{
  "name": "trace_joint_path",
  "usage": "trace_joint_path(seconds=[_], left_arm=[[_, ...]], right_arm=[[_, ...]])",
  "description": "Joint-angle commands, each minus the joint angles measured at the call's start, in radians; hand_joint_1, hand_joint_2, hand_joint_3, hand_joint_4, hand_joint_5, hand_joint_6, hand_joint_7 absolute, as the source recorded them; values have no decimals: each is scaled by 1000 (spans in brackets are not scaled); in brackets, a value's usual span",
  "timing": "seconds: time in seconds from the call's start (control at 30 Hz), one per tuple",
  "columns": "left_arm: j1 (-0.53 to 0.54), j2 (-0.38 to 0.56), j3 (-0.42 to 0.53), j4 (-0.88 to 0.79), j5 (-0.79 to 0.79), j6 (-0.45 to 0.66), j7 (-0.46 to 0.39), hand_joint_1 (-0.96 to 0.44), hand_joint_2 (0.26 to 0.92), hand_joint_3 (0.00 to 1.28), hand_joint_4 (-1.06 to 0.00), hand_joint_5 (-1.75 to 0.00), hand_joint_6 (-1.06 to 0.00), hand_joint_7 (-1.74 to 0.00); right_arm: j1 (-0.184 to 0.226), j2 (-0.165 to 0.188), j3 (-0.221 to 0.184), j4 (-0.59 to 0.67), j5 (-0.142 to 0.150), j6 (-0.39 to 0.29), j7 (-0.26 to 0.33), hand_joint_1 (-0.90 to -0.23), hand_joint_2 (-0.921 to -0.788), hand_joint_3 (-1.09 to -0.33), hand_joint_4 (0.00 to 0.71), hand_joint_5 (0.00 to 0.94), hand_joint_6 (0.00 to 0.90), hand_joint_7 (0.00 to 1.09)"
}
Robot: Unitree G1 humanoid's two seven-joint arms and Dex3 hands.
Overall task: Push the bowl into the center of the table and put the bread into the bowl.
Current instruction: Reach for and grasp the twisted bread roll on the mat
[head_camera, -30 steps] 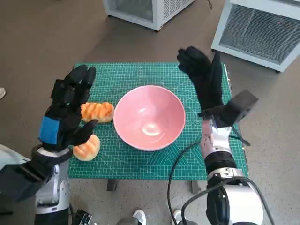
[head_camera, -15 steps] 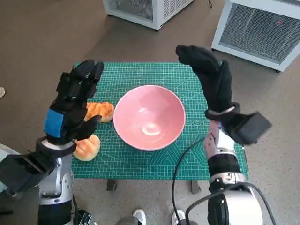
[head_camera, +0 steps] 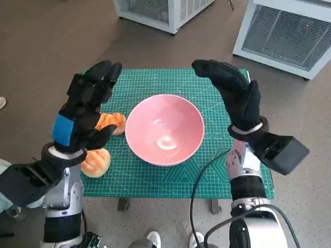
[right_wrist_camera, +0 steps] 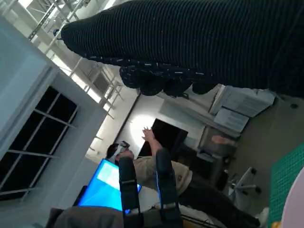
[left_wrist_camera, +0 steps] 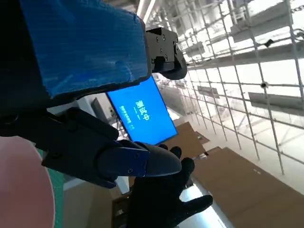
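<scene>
1. We see the pink bowl [head_camera: 165, 129] mid-mat, two bread rolls [head_camera: 109, 122] at its 9 o'clock.
2. Left hand [head_camera: 83, 111] raised, fingers spread, holding nothing.
3. Right hand [head_camera: 232, 93] at 3 o'clock, likewise spread and empty.

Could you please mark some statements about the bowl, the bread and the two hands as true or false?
1. The glossy pink bowl is empty. True.
2. The left hand holds a piece of bread. False: it holds nothing, fingers spread, raised above the two orange bread rolls.
3. Both rolls lie on the green cutting mat, on the bowl's left-hand side. True.
4. The gloved right hand presses on the bowl's rim. False: it is raised beside the bowl, apart from it.
</scene>
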Motion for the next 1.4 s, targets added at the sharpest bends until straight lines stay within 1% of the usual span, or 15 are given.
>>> trace_joint_path(seconds=[0.03,0.5,0.87,1.0,1.03,1.07,1.1,1.13,1.17,1.2,1.23,1.27,1.3,1.37,1.4], left_arm=[[-38,18,-6,27,23,-36,-9,-561,921,299,-242,-8,-77,-487],[-100,16,-27,66,52,-82,-3,-567,921,305,-247,-7,-97,-482],[-138,26,-32,112,45,-110,-14,-533,921,297,-245,-4,-84,-502],[-138,69,-7,128,65,-128,-15,-482,921,229,-220,-1,-75,-504],[-134,94,0,127,106,-127,5,-474,921,217,-217,-1,-74,-502],[-132,112,6,127,135,-127,18,-453,920,161,-199,-1,-68,-482],[-120,151,14,108,223,-99,59,-325,873,110,-159,-2,-73,-441],[-100,205,21,61,360,-33,109,-346,869,96,-147,-3,-74,-413],[-86,240,24,28,454,15,143,-385,842,64,-116,-2,-61,-365],[-73,279,23,-16,541,91,156,-409,826,42,-96,-1,-60,-320],[-67,299,21,-43,585,140,159,-396,800,28,-79,-1,-55,-286],[-65,309,18,-56,604,167,158,-392,791,23,-73,-1,-54,-272],[-66,325,14,-68,613,214,142,-301,745,17,-92,-8,-94,-246],[-70,345,6,-81,628,287,119,-239,729,22,-72,-4,-108,-186],[-73,356,0,-82,642,319,110,-176,723,23,-68,-4,-122,-164]], right_arm=[[30,-1,9,-13,8,25,0,-707,-921,-798,187,1,-1,615],[29,-3,7,-20,15,57,-1,-714,-921,-802,184,0,-1,611],[37,-3,10,-32,10,64,-7,-715,-921,-799,184,0,-1,610],[42,-4,10,-41,12,69,-6,-715,-921,-799,183,0,-1,609],[43,-4,10,-43,13,70,-6,-715,-921,-799,183,0,-1,609],[44,-4,10,-44,13,71,-6,-715,-921,-799,183,0,-1,609],[45,-4,10,-46,13,72,-6,-715,-921,-798,183,0,-1,608],[47,-4,11,-49,11,72,-7,-715,-921,-798,183,0,-1,608],[48,-5,11,-50,10,72,-8,-715,-921,-798,182,0,-1,607],[50,-6,11,-51,8,71,-9,-715,-921,-798,182,0,-1,606],[50,-6,11,-50,7,71,-9,-716,-921,-798,182,0,-1,604],[50,-6,11,-50,6,71,-10,-717,-921,-798,181,0,-1,604],[50,-7,11,-49,5,70,-11,-718,-921,-797,181,0,-1,603],[50,-8,11,-48,3,68,-11,-719,-921,-797,181,0,-1,602],[51,-9,11,-47,3,67,-11,-720,-921,-796,181,0,-1,601]])
